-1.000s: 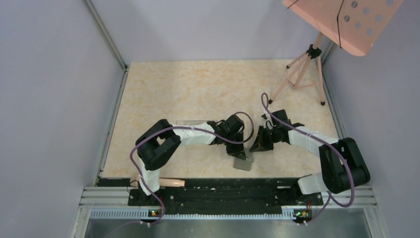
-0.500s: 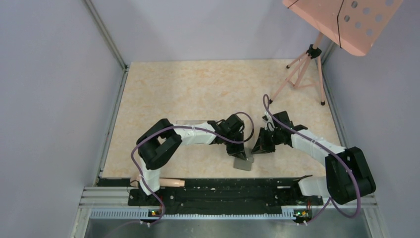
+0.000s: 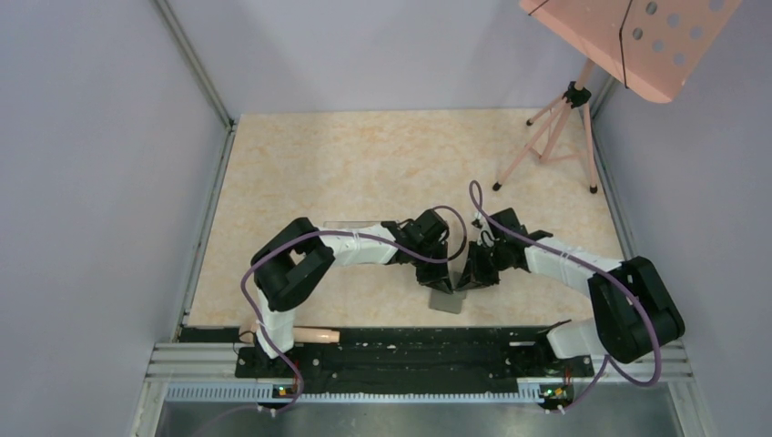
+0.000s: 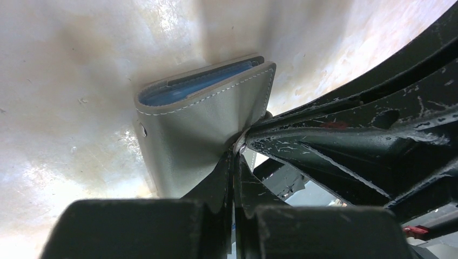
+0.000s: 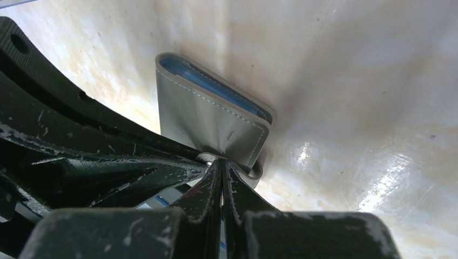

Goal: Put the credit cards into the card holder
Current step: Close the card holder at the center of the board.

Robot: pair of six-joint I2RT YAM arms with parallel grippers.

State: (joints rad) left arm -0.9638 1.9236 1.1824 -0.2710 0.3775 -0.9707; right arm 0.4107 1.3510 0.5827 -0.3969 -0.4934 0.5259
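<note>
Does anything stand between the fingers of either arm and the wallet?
Nothing visible does. The left fingers and the right fingers are each shut directly on the gray cover of the wallet.

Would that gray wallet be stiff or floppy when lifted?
Probably floppy: the wallet cover puckers where the jaws pinch it. Likely light, being thin and flat, so it shouldn't roll. Its smooth skin may slip.

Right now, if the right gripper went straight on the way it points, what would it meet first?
The gray card holder: the right gripper has its shut jaws at its near edge. Behind it lies the table, though depth is unclear.
</note>
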